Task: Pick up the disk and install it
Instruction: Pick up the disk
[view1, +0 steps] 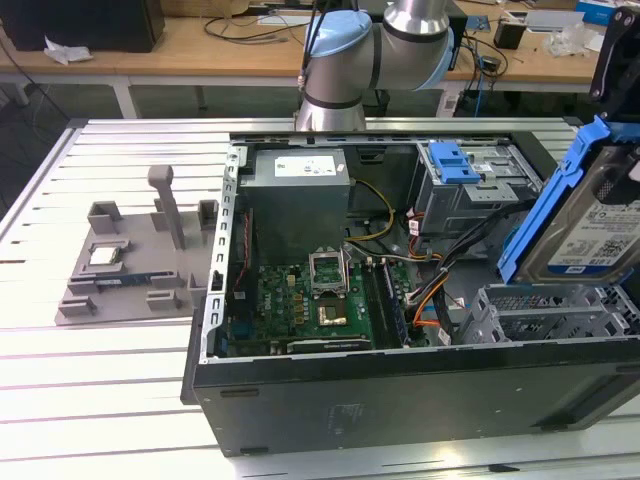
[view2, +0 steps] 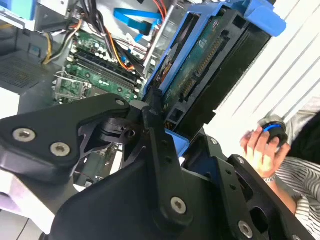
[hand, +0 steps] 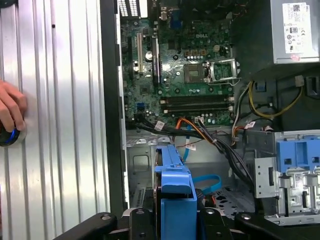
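The gripper (view2: 172, 131) is clamped shut on the blue frame of the disk (view1: 585, 215), holding it tilted on edge over the open computer case (view1: 400, 390), at about three o'clock in the exterior view. Below it lie tangled cables (view1: 440, 290) and a metal drive cage (view1: 470, 190); the motherboard (view1: 300, 305) sits toward centre. A grey fixture (view1: 130, 270) stands at nine o'clock, and a person's hand (view2: 257, 147) rests on the table (view1: 100, 400)

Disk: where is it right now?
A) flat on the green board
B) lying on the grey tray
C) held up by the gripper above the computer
C: the gripper clamps the disk, which hangs tilted in the air above the open computer.
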